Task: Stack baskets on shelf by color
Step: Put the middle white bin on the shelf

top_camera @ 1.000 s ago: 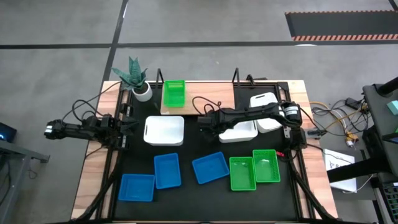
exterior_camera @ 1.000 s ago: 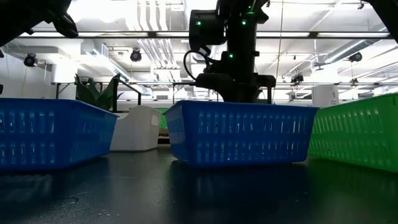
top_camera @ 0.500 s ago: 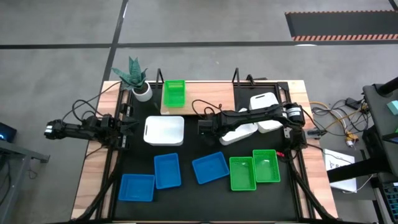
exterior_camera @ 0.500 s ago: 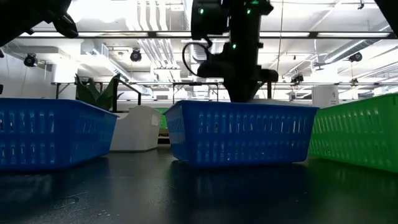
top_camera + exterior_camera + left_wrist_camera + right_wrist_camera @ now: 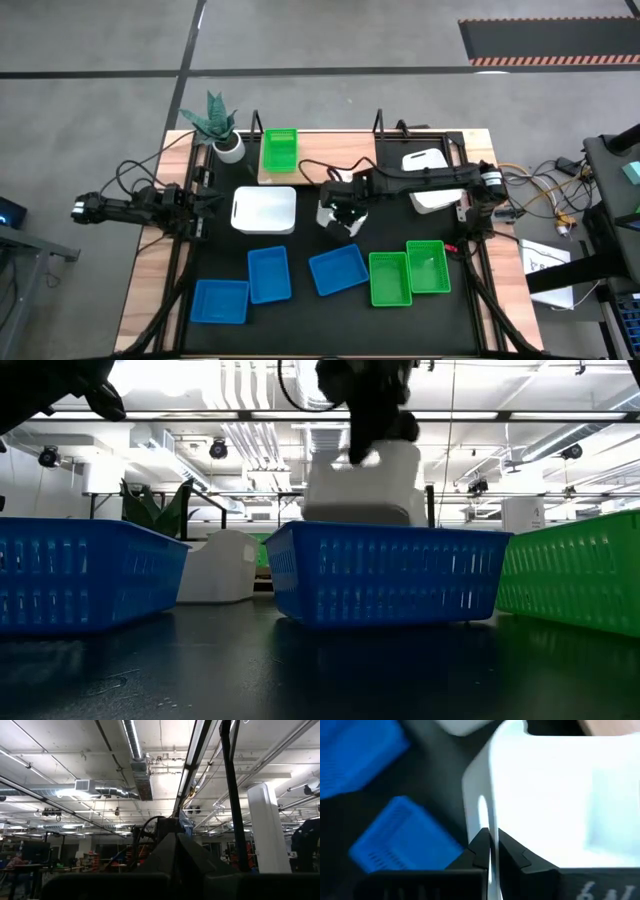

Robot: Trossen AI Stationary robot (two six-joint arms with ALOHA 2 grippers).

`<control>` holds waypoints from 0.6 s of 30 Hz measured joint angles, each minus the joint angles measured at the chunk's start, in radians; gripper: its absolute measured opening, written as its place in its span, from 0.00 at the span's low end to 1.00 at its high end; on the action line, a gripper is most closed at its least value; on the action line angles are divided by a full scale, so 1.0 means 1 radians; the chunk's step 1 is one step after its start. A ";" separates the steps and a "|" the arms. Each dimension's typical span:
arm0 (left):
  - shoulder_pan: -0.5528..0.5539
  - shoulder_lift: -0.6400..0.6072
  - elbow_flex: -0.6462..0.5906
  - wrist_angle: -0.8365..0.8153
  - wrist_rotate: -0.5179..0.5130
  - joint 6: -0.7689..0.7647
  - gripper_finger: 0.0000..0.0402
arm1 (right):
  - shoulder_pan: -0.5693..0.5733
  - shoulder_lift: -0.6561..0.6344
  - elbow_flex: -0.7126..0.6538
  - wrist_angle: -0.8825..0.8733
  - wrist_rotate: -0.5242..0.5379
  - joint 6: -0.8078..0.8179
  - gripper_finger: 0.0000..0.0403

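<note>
My right gripper point(image 5: 337, 203) hangs over the middle of the black table, shut on a white basket point(image 5: 365, 485) that is raised above the blue basket point(image 5: 385, 575) in front of it. Another white basket point(image 5: 264, 211) lies flat on the table to its left. One green basket point(image 5: 279, 150) rests on the light-wood shelf point(image 5: 315, 150) at the far edge. Three blue baskets point(image 5: 269, 274) and two green baskets point(image 5: 408, 272) lie on the table near the front edge. My left gripper point(image 5: 212, 200) waits shut at the table's left edge, pointing upward. My right gripper pinches one side wall of the white basket at its rim point(image 5: 492, 817), one finger point(image 5: 479, 847) on each face of the wall. The fingers slant down from above. The basket hangs tilted below them; in the low view the blue basket hides its lower edge.
A white pot with a green plant point(image 5: 222, 130) stands at the far left corner beside the shelf. One more white basket lies at the far right, partly under my right arm. Black frame posts point(image 5: 380, 122) rise at the table's far edge.
My right gripper has taken hold of the white basket, which lay flat right of centre. It has risen and gone toward the table's left, rolling its wrist. The basket first tipped up by its left end. It now hangs lifted and steeply tilted.
</note>
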State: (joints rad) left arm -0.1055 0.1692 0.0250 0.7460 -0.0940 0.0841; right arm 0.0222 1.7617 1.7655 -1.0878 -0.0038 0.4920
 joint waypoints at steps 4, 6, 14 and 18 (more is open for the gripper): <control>0.000 0.000 0.000 0.000 0.000 0.000 0.00 | 0.020 -0.001 0.068 -0.011 -0.062 -0.149 0.02; 0.000 0.000 0.000 0.000 0.000 0.000 0.00 | 0.034 -0.001 0.095 -0.008 -0.045 -0.276 0.02; 0.000 0.000 0.000 0.001 0.000 0.000 0.00 | 0.064 0.001 0.080 -0.003 0.222 -0.810 0.02; 0.000 0.000 0.000 0.000 0.000 0.000 0.00 | 0.028 0.001 0.035 -0.006 0.312 -0.875 0.02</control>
State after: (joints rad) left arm -0.1055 0.1692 0.0250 0.7464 -0.0940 0.0845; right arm 0.0504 1.7622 1.8007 -1.0943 0.3083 -0.3835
